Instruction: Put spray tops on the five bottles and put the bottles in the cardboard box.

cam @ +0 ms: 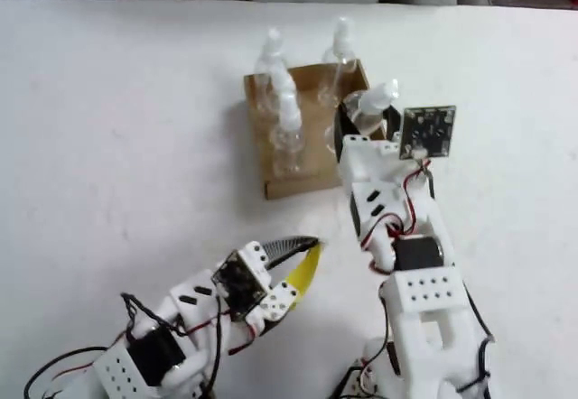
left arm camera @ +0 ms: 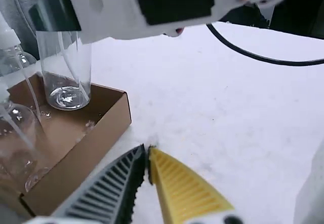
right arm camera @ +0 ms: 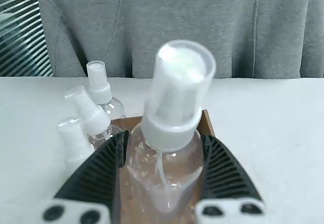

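Over the brown cardboard box (cam: 289, 185), your right hand (right arm camera: 163, 140) gripped the last clear, spray-topped plastic bottle (right arm camera: 163, 171); only release seemed left. Your left hand (left arm camera: 146, 153) lay closed, empty.

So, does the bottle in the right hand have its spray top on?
On. The spray top sits on the bottle held in the right hand.

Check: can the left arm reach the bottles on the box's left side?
Probably yes. The left tool lies shut on the table just short of the cardboard box, with bare table between. The right tool holds a bottle over the box's right edge, off that path.
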`<state>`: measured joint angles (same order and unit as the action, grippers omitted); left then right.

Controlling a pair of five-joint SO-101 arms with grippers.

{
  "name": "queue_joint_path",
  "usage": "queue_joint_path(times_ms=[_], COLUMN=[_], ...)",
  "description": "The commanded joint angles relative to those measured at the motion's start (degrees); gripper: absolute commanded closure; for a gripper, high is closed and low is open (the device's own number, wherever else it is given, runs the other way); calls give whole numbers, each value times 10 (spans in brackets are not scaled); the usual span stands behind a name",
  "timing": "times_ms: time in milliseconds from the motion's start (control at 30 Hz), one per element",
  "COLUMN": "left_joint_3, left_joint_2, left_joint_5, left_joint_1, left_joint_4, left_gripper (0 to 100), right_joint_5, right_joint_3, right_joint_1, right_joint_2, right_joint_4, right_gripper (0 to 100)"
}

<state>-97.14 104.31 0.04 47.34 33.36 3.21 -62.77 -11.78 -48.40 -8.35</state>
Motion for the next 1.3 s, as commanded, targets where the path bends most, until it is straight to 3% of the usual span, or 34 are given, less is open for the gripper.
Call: queue_joint_path(times_ms=[0, 667, 933, 1267], left_joint_3=[2, 2, 2, 2], left_joint_2=[5, 5, 5, 5], left_joint_5=[-6, -6, -6, -6], left_joint_1=[-7, -7, -7, -7], left_joint_4=[4, 4, 4, 4], left_gripper=[980, 980, 980, 980], right_joint_5=[-18, -20, -64, -65], right_joint_3=[10, 151, 169, 158], right_joint_1=[6, 15, 17, 17], right_joint_2=[38, 298, 344, 351], right_joint_4=[52, 85, 85, 102], right_gripper=[983, 983, 983, 983])
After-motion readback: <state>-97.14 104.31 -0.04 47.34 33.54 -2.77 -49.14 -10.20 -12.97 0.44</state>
